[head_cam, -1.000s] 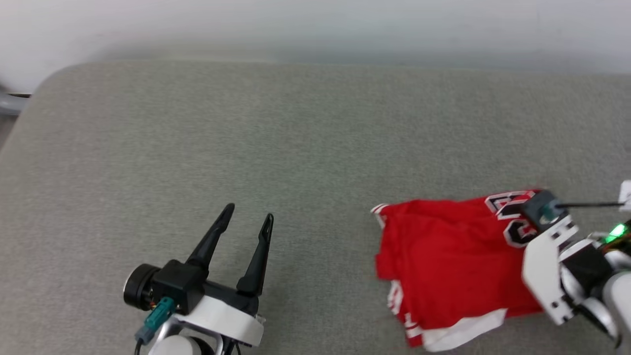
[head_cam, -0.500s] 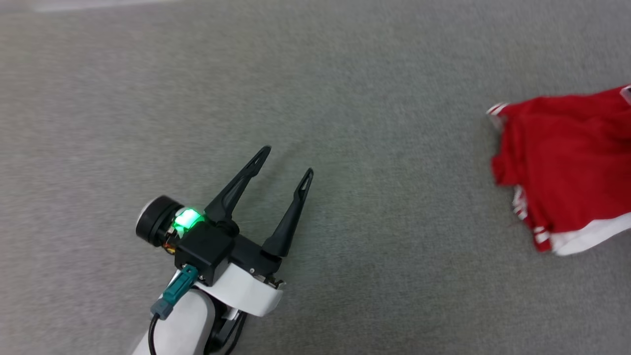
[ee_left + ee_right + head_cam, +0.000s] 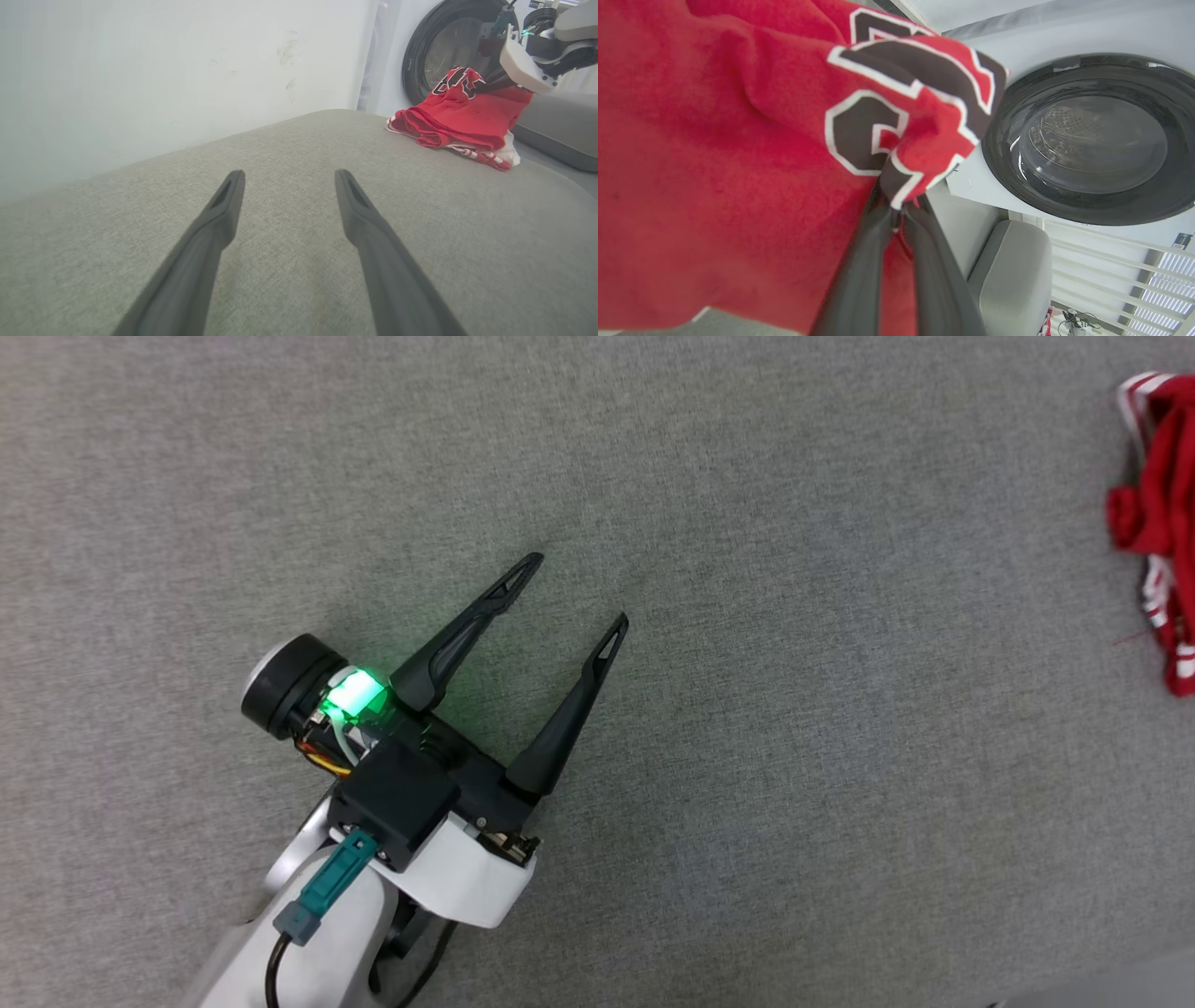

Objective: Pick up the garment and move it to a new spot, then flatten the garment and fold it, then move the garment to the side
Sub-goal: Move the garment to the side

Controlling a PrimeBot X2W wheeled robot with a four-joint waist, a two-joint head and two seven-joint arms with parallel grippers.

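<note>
Garment (image 3: 460, 116): bunched at the far right of the grey cushion (image 3: 794, 756).
Right gripper (image 3: 899, 212): clamped on its numbered fold.
Left gripper (image 3: 577, 590): spread wide, nothing held.
Washing machine (image 3: 1087, 140): appears empty.

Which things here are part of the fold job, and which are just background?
Job:
- garment, pinched at the lettering by the right gripper
- left gripper, open and empty
- grey cushion under the garment

Background:
- washing machine
- white wall
</note>
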